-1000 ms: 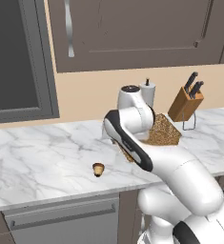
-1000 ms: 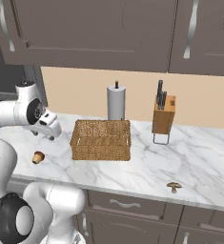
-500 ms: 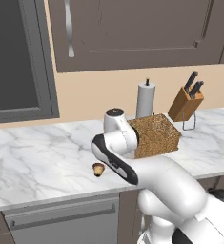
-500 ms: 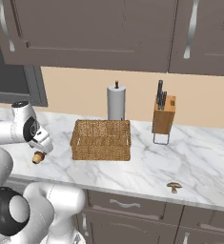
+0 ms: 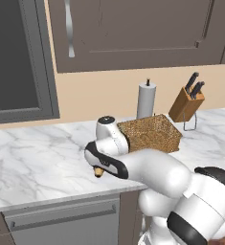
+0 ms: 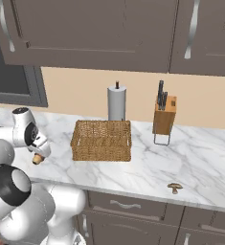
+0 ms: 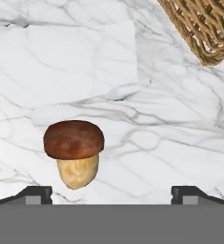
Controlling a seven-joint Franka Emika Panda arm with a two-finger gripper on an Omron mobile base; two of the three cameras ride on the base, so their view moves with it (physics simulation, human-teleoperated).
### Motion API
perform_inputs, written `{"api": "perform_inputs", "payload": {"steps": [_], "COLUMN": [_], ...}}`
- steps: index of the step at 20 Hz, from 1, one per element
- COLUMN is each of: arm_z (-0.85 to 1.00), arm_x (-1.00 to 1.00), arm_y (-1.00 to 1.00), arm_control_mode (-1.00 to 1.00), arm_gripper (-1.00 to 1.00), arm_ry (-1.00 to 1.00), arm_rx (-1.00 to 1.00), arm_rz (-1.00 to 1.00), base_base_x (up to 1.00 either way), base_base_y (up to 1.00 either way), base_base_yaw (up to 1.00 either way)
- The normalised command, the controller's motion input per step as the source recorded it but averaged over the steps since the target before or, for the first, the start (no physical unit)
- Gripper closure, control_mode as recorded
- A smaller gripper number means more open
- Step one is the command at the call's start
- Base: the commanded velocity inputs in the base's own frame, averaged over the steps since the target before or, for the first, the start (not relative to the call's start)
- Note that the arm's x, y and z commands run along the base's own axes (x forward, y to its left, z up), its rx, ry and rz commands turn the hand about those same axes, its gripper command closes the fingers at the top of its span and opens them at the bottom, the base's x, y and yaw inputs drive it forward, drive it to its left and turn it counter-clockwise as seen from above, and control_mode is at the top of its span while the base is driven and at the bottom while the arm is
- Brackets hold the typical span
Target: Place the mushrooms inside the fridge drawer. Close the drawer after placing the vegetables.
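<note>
Hand view: mushroom [image 7: 74, 151] on its side on marble counter [image 7: 147, 90]; jaws wide.

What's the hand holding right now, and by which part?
Nothing. The hand is open above the counter; the mushroom sits on the marble ahead of the fingertips, nearer one of them, not gripped.

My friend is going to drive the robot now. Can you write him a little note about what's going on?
Gripper: open, holding nothing, low over the marble counter.
Mushroom: on the counter just ahead of the fingertips, nearer one of them than the other, not gripped. Second mushroom near the counter's front edge, past the wicker basket.
Done: nothing put away.
Left: grab both mushrooms, put them in the fridge drawer, close it.
</note>
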Motion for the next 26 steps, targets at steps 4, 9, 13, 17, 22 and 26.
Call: {"api": "perform_inputs", "payload": {"steps": [4, 9, 13, 17, 22, 26], "arm_z": [-0.29, -0.22, -0.27, -0.25, -0.32, -0.38], "arm_x": [0.05, 0.18, 0.17, 0.18, 0.02, -0.02], "arm_y": [0.1, 0.19, 0.1, 0.0, 0.0, 0.07], "arm_control_mode": [-1.0, -1.0, -1.0, -1.0, -1.0, -1.0], "arm_gripper": [-1.0, -1.0, -1.0, -1.0, -1.0, 1.0], "arm_ry": [0.0, 0.0, 0.0, 0.0, 0.0, 0.0], "arm_rx": [0.0, 0.0, 0.0, 0.0, 0.0, 0.0], "arm_rz": [0.0, 0.0, 0.0, 0.0, 0.0, 0.0], "base_base_x": [0.0, 0.0, 0.0, 0.0, 0.0, 0.0], "base_base_y": [0.0, 0.0, 0.0, 0.0, 0.0, 0.0], "base_base_yaw": [0.0, 0.0, 0.0, 0.0, 0.0, 0.0]}}
